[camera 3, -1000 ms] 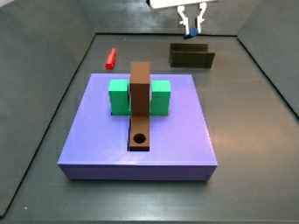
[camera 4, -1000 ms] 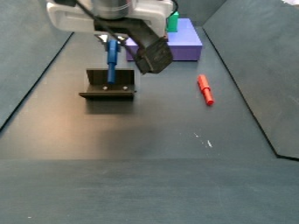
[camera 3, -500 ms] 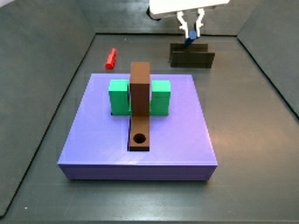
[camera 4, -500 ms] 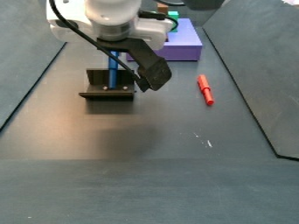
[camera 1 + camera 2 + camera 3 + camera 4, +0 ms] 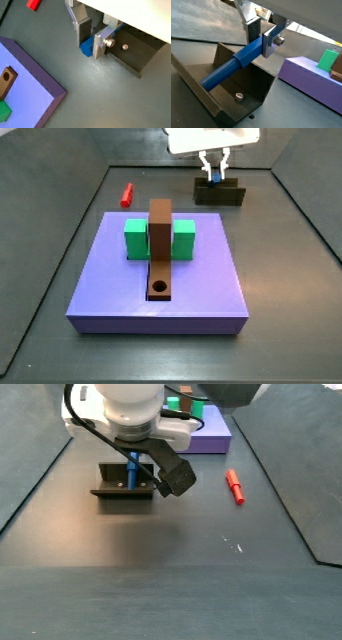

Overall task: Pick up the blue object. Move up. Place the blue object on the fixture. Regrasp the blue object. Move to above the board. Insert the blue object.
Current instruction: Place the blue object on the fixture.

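Now the gripper sits low over the fixture, fingers clamped on the blue peg, which slants down into the fixture's channel, well apart from the purple board

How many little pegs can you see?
2. The blue peg is held in the hand, reaching down into the fixture. The red peg lies on the floor beside the board.

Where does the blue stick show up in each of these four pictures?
Wrist view: blue object, only its end, between the claw's plates.
Wrist view, long, slanting into the fixture.
Side view, above the fixture.
Side view, upright.
Shared landmark: the fixture.
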